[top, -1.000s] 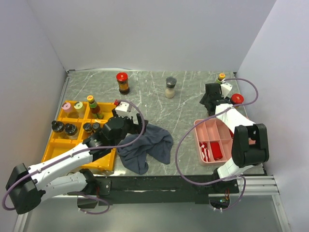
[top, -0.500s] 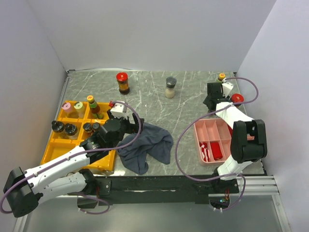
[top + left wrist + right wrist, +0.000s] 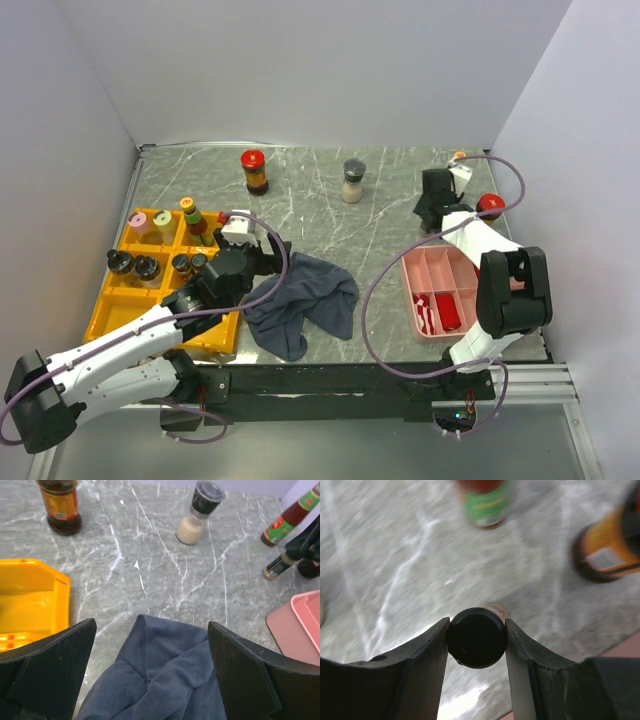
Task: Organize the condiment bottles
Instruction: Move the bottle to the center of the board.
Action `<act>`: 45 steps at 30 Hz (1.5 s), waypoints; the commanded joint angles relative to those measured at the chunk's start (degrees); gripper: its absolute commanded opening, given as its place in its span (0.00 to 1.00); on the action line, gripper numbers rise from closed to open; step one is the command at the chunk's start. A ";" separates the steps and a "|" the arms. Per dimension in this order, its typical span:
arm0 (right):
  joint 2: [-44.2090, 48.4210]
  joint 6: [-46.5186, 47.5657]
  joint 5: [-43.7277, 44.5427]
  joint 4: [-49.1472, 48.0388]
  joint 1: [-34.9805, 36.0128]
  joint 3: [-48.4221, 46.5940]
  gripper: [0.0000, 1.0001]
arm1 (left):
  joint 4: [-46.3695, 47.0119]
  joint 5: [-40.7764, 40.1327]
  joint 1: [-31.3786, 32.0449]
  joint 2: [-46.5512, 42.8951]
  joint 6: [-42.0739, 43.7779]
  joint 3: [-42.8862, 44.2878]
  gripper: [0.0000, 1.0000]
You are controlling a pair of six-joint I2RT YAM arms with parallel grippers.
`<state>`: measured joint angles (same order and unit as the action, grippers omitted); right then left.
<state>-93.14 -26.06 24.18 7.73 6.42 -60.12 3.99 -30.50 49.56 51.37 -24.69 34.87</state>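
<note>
**Tight pick among neighbours**

Right fingers [image 3: 437,645] are clamped on a black-capped bottle [image 3: 476,637] at 2 o'clock on the tabletop [image 3: 380,555]. A skewed lift could topple the green-labelled sauce bottle [image 3: 485,500] at its 12, or the orange-labelled bottle [image 3: 607,555]. Left fingers [image 3: 55,655] stand apart over the cloth [image 3: 165,680]

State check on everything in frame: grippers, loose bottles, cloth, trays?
Left gripper: open, empty.
Right gripper: shut on black-capped bottle.
Red-capped jar: upright, ungripped.
Grey-capped grinder: upright, ungripped.
Cloth: crumpled.
Yellow tray: partly filled.
Pink tray: partly filled.
</note>
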 commanded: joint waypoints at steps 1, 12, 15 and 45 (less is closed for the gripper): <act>0.16 1.72 -1.78 -1.67 5.96 -2.98 0.37 | 1.55 -4.73 0.27 -2.94 -0.62 -0.68 0.99; -2.92 0.14 -7.48 -1.84 25.12 -7.73 0.36 | 0.32 -16.34 0.36 -11.37 -4.76 -4.11 0.99; -4.67 -0.04 -7.31 -0.52 28.21 -10.01 0.36 | 1.11 -16.52 0.27 -13.22 -4.76 -4.99 0.99; -6.00 2.07 -4.32 1.04 35.77 -13.09 0.77 | -0.30 -18.19 0.36 -13.05 -5.63 -4.46 0.99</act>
<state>-102.48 -24.36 18.90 6.92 41.76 -70.61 3.16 -47.62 49.69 38.50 -29.67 30.11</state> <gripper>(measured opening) 0.751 0.995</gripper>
